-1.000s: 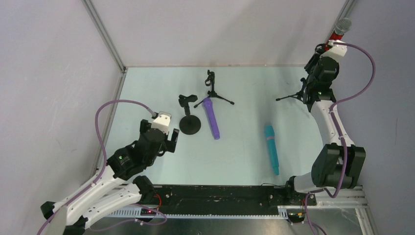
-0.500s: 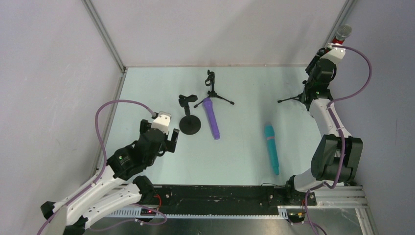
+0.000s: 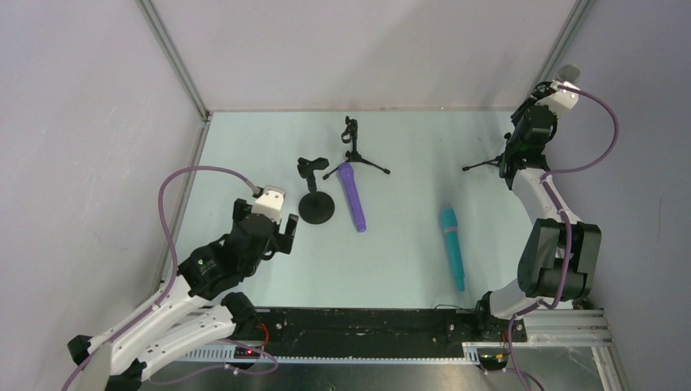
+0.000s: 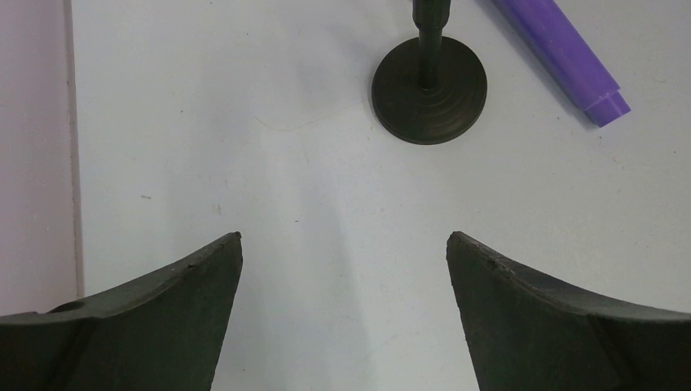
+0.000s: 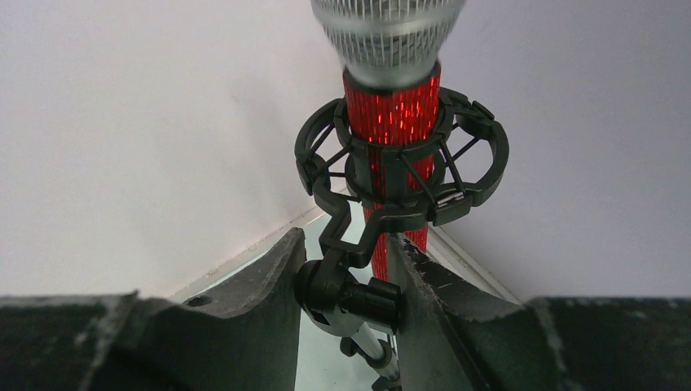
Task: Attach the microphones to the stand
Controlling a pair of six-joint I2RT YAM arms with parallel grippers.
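Now your right jaws clamp the stand's black joint below the shock-mount ring (image 5: 486,155); left jaws gape empty. Release askew and the tripod stand (image 3: 482,164) may topple.

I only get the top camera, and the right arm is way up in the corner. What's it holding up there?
Observer: The right wrist camera shows the right end effector shut on the stand's black joint below the glittery red microphone.
Operator: Is it in a stand?
Observer: Its red body passes through the black ring mount, with the silver mesh head above the ring.
Operator: And the left arm?
Observer: The left end effector is wide open and empty, and the round-base stand stands ahead of it.
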